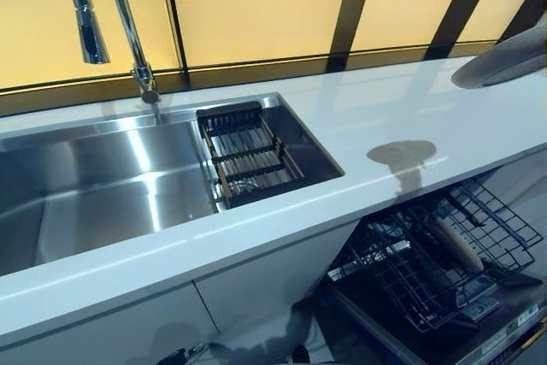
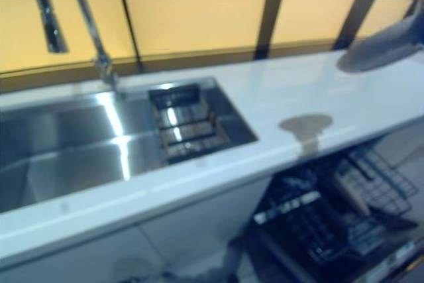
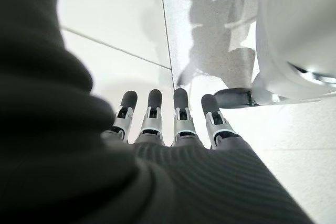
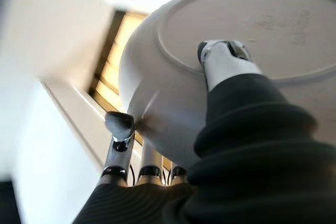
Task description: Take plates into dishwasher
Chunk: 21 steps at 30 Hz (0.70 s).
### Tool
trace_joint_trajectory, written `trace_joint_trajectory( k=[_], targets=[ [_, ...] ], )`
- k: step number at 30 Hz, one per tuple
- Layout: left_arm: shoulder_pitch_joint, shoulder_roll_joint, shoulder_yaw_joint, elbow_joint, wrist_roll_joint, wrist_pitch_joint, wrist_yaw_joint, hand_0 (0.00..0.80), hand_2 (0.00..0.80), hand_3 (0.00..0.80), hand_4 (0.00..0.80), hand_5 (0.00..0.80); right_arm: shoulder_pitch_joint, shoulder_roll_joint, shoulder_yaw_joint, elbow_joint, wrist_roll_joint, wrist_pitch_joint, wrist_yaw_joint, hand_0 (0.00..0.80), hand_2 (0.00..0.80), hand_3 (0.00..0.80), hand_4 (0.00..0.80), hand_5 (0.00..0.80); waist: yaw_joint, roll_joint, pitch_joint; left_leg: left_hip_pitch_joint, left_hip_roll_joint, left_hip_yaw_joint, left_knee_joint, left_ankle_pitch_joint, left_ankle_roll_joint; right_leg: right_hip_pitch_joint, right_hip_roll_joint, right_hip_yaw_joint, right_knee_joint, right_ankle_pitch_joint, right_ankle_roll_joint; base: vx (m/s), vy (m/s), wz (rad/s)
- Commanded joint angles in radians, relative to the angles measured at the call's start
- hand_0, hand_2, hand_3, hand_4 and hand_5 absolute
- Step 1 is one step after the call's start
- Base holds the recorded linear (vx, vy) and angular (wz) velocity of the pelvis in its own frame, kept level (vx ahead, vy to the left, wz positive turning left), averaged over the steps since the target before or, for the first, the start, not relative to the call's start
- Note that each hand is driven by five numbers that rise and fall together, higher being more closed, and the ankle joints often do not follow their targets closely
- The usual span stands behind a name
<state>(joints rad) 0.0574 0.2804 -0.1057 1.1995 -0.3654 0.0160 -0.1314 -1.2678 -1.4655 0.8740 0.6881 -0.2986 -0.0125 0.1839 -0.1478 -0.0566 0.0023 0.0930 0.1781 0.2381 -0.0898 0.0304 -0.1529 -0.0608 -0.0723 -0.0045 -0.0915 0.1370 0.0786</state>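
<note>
1. The right hand (image 4: 210, 72) holds a grey plate (image 4: 252, 40): its thumb presses on the plate's underside and its fingers (image 4: 119, 125) reach past the rim, so the plate is pinched between them.
2. From the head views the plate (image 1: 504, 59) shows at the far right edge, held above the white table (image 1: 402, 108) and not touching it.
3. The left hand (image 3: 173, 124) hangs low in front of the white cabinet fronts (image 3: 110, 19), fingers straight and side by side, holding nothing.
4. A steel sink (image 1: 128, 185) is set into the table; a dark wire basket (image 1: 248, 156) sits in its right end. Nothing lies in the basket.
5. A tall tap (image 1: 128, 27) stands behind the sink.
6. Below the table on the right, the dishwasher (image 1: 410, 314) is open with its black wire rack (image 1: 427, 254) pulled out. A pale roundish thing (image 1: 457, 245) lies in the rack; what it is cannot be told.
</note>
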Motion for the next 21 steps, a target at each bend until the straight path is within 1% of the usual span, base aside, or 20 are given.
trace_joint_trajectory(
  k=[1, 3, 5, 8, 11, 12, 14, 15, 18, 21],
  targets=[
    [-0.077, 0.06, -0.031, 0.042, 0.032, 0.001, -0.02, 0.0, 0.0, 0.0, 0.0, 0.0, -0.035, -0.026, -0.07, 0.106, 0.08, 0.051, 0.053, 0.8, 0.8, 0.8, 0.8, 0.8, -0.014, -0.073, 0.025, 0.064, 0.029, 0.014, 0.003, -0.038, 0.017, 0.064, -0.064, 0.017, 0.004, -0.043, 0.107, 0.005, -0.021, -0.09],
    [-0.08, 0.061, -0.028, 0.048, 0.037, 0.001, -0.02, 0.0, 0.0, 0.0, 0.0, 0.0, 0.002, -0.026, -0.108, 0.129, 0.086, 0.051, 0.094, 0.8, 0.8, 0.8, 0.8, 0.8, -0.023, -0.072, 0.027, 0.066, 0.031, 0.024, 0.003, -0.039, 0.016, 0.058, -0.064, 0.024, 0.004, -0.04, 0.107, 0.001, -0.017, -0.09],
    [-0.082, 0.061, -0.025, 0.051, 0.036, 0.001, -0.017, 0.0, 0.0, 0.0, 0.0, 0.0, 0.029, -0.027, -0.132, 0.14, 0.095, 0.067, 0.116, 0.8, 0.8, 0.8, 0.8, 0.8, -0.03, -0.069, 0.03, 0.069, 0.031, 0.028, 0.003, -0.04, 0.016, 0.054, -0.063, 0.031, 0.004, -0.038, 0.106, 0.001, -0.01, -0.14],
    [-0.085, 0.068, -0.016, 0.053, 0.025, 0.0, -0.015, 0.0, 0.0, 0.0, 0.0, 0.0, 0.091, -0.03, -0.192, 0.159, 0.142, 0.075, 0.154, 0.8, 0.8, 0.8, 0.8, 0.8, -0.042, -0.066, 0.035, 0.07, 0.033, 0.038, 0.003, -0.04, 0.015, 0.044, -0.062, 0.04, 0.004, -0.033, 0.106, 0.009, -0.011, -0.11],
    [-0.093, 0.069, -0.002, 0.052, 0.025, 0.004, -0.014, 0.0, 0.0, 0.0, 0.0, 0.0, 0.169, -0.029, -0.269, 0.143, 0.192, 0.102, 0.193, 0.8, 0.8, 0.8, 0.8, 0.8, -0.055, -0.06, 0.042, 0.069, 0.034, 0.044, 0.003, -0.041, 0.015, 0.034, -0.061, 0.048, 0.004, -0.028, 0.104, -0.016, -0.013, -0.04],
    [-0.098, 0.071, 0.005, 0.052, 0.029, 0.006, -0.015, 0.0, 0.0, 0.0, 0.0, 0.0, 0.226, -0.025, -0.321, 0.136, 0.207, 0.111, 0.201, 0.8, 0.8, 0.8, 0.8, 0.8, -0.06, -0.059, 0.048, 0.067, 0.034, 0.046, 0.003, -0.042, 0.016, 0.028, -0.06, 0.05, 0.004, -0.026, 0.104, -0.048, -0.014, -0.03],
    [-0.103, 0.071, 0.008, 0.053, 0.029, 0.004, -0.016, 0.0, 0.0, 0.0, 0.0, 0.0, 0.284, -0.02, -0.375, 0.129, 0.218, 0.117, 0.21, 0.8, 0.8, 0.8, 0.8, 0.8, -0.067, -0.056, 0.055, 0.064, 0.034, 0.047, 0.003, -0.041, 0.015, 0.02, -0.06, 0.054, 0.004, -0.022, 0.104, -0.053, -0.011, -0.05],
    [-0.108, 0.072, 0.009, 0.053, 0.028, 0.005, -0.017, 0.0, 0.0, 0.0, 0.0, 0.0, 0.338, -0.013, -0.425, 0.118, 0.227, 0.125, 0.213, 0.8, 0.8, 0.8, 0.8, 0.8, -0.071, -0.056, 0.061, 0.062, 0.034, 0.048, 0.003, -0.041, 0.016, 0.015, -0.06, 0.057, 0.004, -0.02, 0.104, -0.041, -0.007, -0.07],
    [-0.11, 0.07, 0.011, 0.056, 0.026, -0.003, -0.021, 0.0, 0.0, 0.0, 0.0, 0.0, 0.417, -0.004, -0.498, 0.104, 0.244, 0.135, 0.219, 0.8, 0.8, 0.8, 0.8, 0.8, -0.08, -0.054, 0.069, 0.063, 0.032, 0.051, 0.003, -0.044, 0.016, 0.006, -0.06, 0.063, 0.004, -0.016, 0.103, -0.026, 0.003, -0.07],
    [-0.109, 0.071, 0.018, 0.056, 0.03, -0.005, -0.025, 0.0, 0.0, 0.0, 0.0, 0.0, 0.498, 0.006, -0.57, 0.069, 0.278, 0.168, 0.257, 0.8, 0.8, 0.8, 0.8, 0.8, -0.089, -0.051, 0.072, 0.066, 0.031, 0.054, 0.003, -0.046, 0.016, 0.002, -0.059, 0.068, 0.004, -0.013, 0.101, -0.007, 0.002, -0.08]
  ],
)
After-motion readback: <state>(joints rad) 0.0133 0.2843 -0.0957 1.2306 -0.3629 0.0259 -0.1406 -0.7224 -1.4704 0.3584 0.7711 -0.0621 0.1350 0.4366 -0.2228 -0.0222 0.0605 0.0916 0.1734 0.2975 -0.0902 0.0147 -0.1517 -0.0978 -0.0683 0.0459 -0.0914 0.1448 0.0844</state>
